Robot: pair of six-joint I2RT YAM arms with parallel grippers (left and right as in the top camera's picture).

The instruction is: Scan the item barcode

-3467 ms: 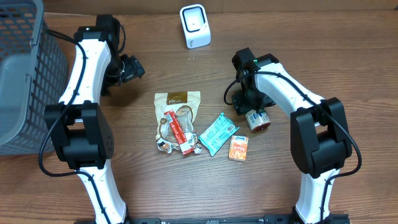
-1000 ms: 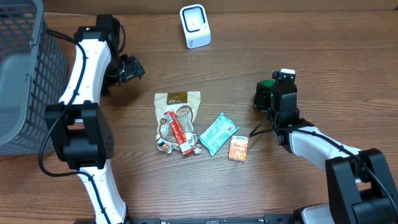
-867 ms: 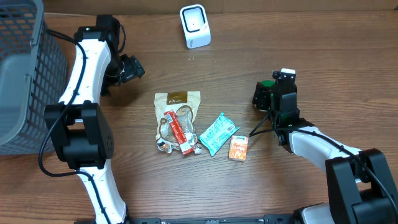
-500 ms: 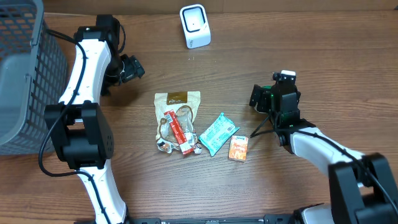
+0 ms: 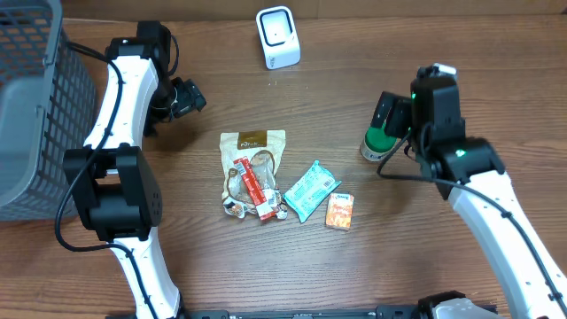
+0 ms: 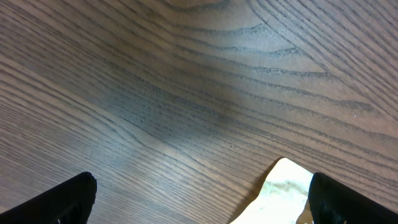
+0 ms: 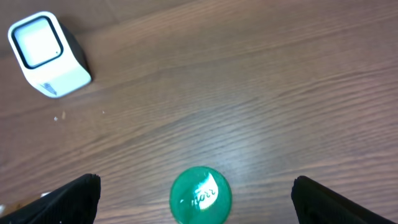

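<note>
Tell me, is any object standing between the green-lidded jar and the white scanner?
Nothing visible does. Only bare wooden table lies between the green-lidded jar and the white scanner; the snack packets lie off to one side.

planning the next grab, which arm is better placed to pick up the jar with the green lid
Right. Its open gripper hangs right by the jar, lid between its fingers in the wrist view. The left gripper sits far off, beyond the snack packets.
</note>
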